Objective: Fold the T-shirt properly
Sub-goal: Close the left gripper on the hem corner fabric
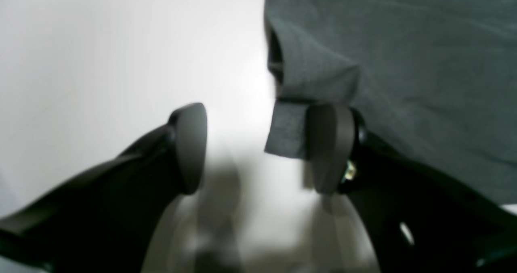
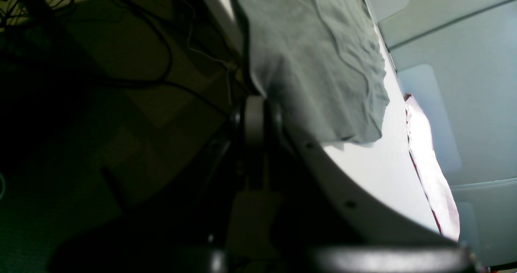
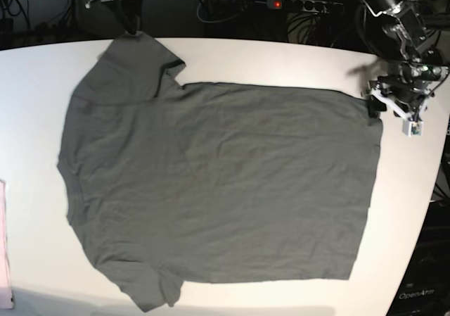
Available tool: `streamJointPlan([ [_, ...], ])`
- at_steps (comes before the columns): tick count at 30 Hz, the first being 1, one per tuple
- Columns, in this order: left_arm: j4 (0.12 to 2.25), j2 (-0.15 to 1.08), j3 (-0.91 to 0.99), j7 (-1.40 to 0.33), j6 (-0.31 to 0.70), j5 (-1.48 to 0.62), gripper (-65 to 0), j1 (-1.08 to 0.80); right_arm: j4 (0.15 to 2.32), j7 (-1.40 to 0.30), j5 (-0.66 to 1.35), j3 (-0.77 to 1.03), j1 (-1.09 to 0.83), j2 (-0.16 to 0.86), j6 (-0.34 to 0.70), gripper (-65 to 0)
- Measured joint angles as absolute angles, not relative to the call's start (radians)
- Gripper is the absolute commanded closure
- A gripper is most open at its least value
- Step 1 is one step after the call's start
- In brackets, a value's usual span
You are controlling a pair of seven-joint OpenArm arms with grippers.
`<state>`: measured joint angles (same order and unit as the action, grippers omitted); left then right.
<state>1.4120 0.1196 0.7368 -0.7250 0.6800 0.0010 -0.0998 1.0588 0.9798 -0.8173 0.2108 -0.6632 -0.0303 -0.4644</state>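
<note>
T-shirt [image 3: 218, 182] lies spread flat on a white table [image 3: 35, 84], collar end toward the base view's left, hem toward its right, both short sleeves out to the sides. Behind the table's far edge the room is dark, with tangled cables and a power strip [image 3: 295, 5] showing a red light. A pale pink-edged cloth or sheet [image 3: 3, 245] sits at the table's left border.

The left gripper [image 1: 258, 148] hangs low at the hem's far corner, fingers wide apart. One pad [image 1: 329, 148] touches a small folded flap of hem; the other pad [image 1: 192, 148] stands over bare table — nothing is clamped between them. In the base view this arm reaches in from the upper right.

The right gripper [image 2: 254, 123] is at the far sleeve by the table's edge, its fingers closed tight; the sleeve's fabric runs right up to them, though the dim wrist view does not show for sure whether cloth is pinched.

The fabric is thin, dark grey, matte and finely wrinkled, with soft ripples across the body. The gripper pads are smooth, rounded and dark — the table glossy and curved at its corner.
</note>
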Motion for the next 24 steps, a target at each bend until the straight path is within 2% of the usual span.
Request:
streamJointPlan([
  [10,1.415,0.120,0.697,-0.703,0.673,-0.001,-38.8,-0.113,1.059,0.980,-0.818,0.211,-0.662,-0.030,-0.464,0.0],
  [24,1.422,0.128,0.694,-0.756,0.681,-0.015,-38.8,-0.112,1.057,0.979,-0.824,0.211,-0.649,-0.030,-0.464,0.0],
])
